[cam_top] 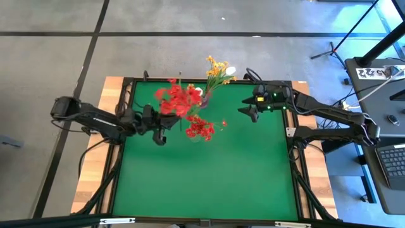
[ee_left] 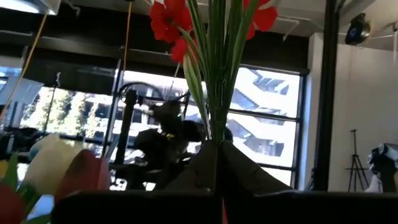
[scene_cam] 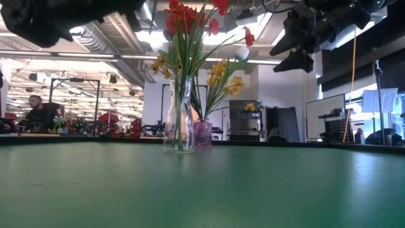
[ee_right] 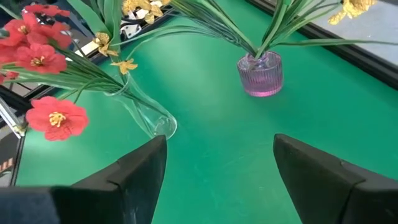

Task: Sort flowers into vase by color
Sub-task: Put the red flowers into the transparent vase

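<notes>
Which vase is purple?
The small, ribbed purple vase holding the yellow flowers. The other, the tall vase with red flowers, is clear glass.

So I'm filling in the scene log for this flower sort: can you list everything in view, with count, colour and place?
Clear vase: one, glass, far middle of the table, with red flowers and a few yellow ones.
Purple vase: one, small, ribbed, just behind the clear one, with yellow flowers and a white bud.
Red stem: one spray, gripped in the left tool.
Table: one, green top, black frame.
Laptop: one, on the side desk at the right.
Person: one, seated in the room beyond.
Left tool: shut on the red stem, beside the clear vase.
Right tool: open, empty, raised over the table near the vases.
</notes>
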### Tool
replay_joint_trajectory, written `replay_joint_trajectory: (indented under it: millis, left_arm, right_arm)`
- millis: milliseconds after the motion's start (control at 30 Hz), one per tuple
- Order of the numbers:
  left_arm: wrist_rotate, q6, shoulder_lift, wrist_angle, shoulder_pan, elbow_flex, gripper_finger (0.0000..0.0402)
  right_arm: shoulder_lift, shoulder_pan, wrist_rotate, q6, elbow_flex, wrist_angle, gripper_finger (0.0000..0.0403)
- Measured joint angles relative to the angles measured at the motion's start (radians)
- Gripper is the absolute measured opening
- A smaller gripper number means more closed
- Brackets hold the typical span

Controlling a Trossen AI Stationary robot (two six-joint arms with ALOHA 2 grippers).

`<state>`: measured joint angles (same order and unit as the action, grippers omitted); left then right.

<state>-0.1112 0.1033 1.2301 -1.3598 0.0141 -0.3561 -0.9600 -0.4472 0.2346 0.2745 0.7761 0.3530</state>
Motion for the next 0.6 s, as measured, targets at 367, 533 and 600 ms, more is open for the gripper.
replay_joint_trajectory:
  millis: [367,533,600]
  left_arm:
    - [0.051,0.093,0.221,-0.207,-0.086,-0.001,0.0001]
    - [0.072,0.124,0.287,-0.207,-0.086,-0.033,0.0001]
    - [0.077,0.124,0.313,-0.207,-0.085,-0.055,0.0001]
  right_arm:
    - [0.0,0.016,-0.025,-0.019,0.0,-0.003,0.0293]
    - [0.0,0.016,-0.025,-0.018,0.0,-0.003,0.0293]
    - [0.0,0.016,-0.025,-0.018,0.0,-0.005,0.0293]
